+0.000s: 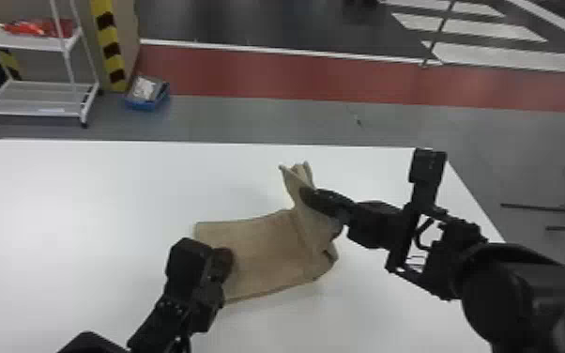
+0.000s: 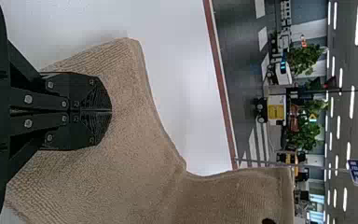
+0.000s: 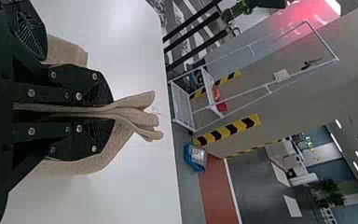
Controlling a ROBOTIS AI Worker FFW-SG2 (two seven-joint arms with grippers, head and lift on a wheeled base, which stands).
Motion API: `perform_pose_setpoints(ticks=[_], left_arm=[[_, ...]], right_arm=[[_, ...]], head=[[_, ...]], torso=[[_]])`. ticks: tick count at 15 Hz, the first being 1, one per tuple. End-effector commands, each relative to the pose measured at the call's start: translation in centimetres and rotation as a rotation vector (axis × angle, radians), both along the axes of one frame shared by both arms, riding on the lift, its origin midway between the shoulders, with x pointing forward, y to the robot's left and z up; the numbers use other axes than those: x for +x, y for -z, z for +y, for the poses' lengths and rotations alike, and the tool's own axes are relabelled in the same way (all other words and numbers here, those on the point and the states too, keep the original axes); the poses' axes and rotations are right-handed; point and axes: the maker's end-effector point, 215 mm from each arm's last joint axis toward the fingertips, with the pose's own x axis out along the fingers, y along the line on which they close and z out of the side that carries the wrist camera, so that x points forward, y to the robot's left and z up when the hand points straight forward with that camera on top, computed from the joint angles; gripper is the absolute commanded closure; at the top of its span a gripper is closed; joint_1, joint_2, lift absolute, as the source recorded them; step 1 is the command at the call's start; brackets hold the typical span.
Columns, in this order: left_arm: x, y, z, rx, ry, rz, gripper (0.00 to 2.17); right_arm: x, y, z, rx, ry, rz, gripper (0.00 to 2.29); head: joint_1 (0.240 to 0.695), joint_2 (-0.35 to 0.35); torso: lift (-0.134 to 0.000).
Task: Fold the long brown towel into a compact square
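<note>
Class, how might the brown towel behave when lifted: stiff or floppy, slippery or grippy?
Probably floppy: the towel bunches into folds in the right gripper. Likely not very slippery, judging by its coarse, ribbed surface.

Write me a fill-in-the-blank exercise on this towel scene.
The table beneath the brown towel is coloured ____.
The right gripper has part of the towel pinched ____ its fingers.
The left gripper is not open but ____.
The bin on the floor is ____.
Missing words: white; between; shut; blue.

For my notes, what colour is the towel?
The towel is light brown, clearest in the left wrist view.
</note>
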Motion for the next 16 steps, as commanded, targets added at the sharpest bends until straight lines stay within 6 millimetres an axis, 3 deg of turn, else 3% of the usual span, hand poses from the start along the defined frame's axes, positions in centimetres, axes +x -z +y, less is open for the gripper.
perform_pose_setpoints(ticks=[1, 4, 8, 16], left_arm=[[-0.2, 0.4, 0.1, 0.008, 0.002, 0.015, 2.13], [-0.3, 0.5, 0.1, 0.010, 0.002, 0.031, 2.13], [-0.2, 0.3, -0.1, 0.008, 0.006, 0.029, 2.13], [-0.2, 0.3, -0.6, 0.003, 0.015, 0.032, 2.13]], right_arm=[[0.2, -0.1, 3.0, 0.028, -0.047, 0.011, 1.02], [-0.5, 1.1, 5.4, 0.038, -0.090, 0.045, 1.02], [-1.1, 4.7, 7.4, 0.020, -0.109, 0.113, 1.02], [-2.0, 5.3, 11.1, 0.031, -0.165, 0.112, 1.02]], head=[[0.695, -0.156], [0.695, -0.123], [0.695, -0.089], [0.695, -0.047]], torso=[[-0.115], [-0.115], [-0.115], [-0.115]])
